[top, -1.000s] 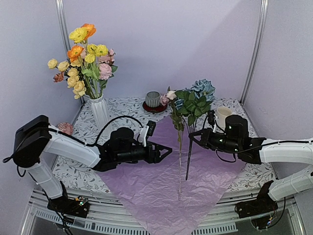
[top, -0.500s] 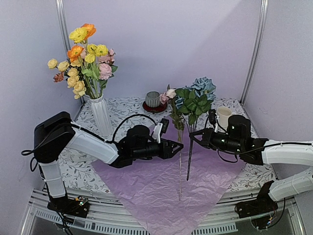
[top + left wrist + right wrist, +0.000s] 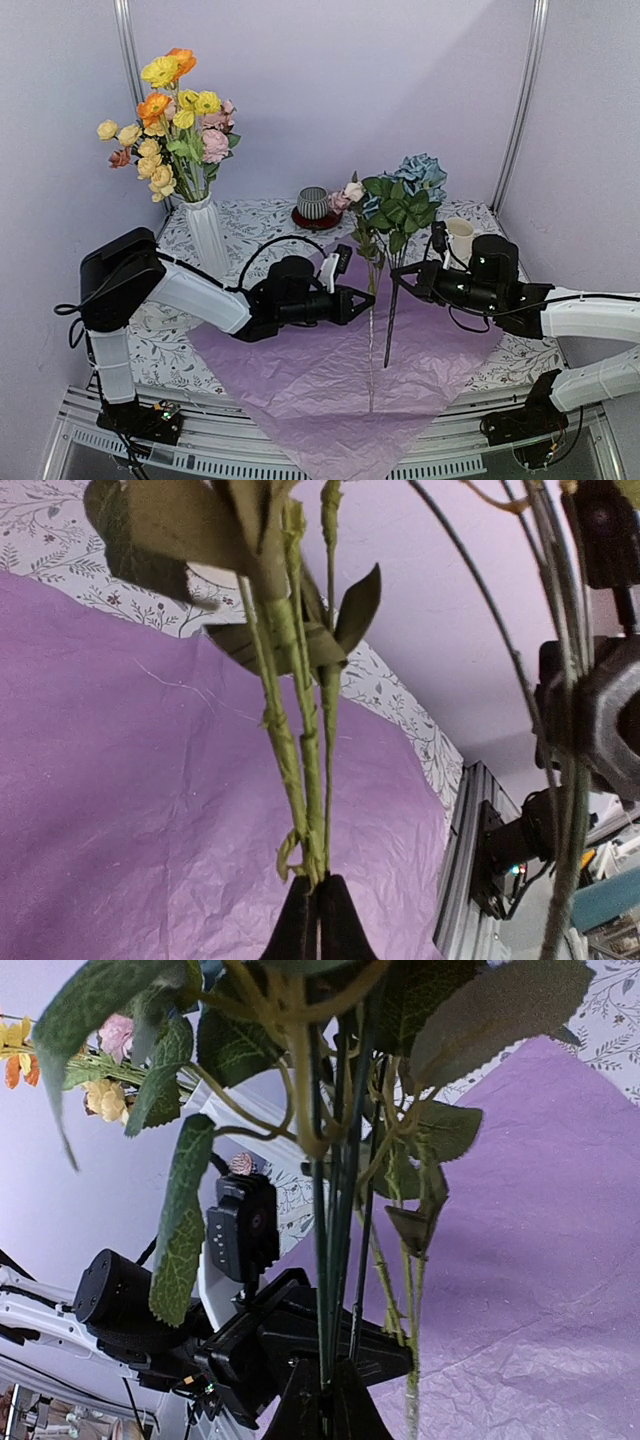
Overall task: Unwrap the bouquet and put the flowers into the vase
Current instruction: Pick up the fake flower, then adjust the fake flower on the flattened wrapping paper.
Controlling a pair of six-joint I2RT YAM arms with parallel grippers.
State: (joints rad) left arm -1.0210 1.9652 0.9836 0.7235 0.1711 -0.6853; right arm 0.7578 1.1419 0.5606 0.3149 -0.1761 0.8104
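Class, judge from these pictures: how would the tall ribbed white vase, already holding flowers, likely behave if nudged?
The tall ribbed white vase is slim for its height, so it would probably tip rather than slide. The yellow, orange and pink flowers spread wide above its rim, likely making it top-heavy.

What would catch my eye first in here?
Mid-table, the left tool pinches the stem of a pale pink rose and the right tool pinches stems of an upright blue-rose bunch over a spread purple paper. At rear left, a white vase already brims with yellow and orange blooms.
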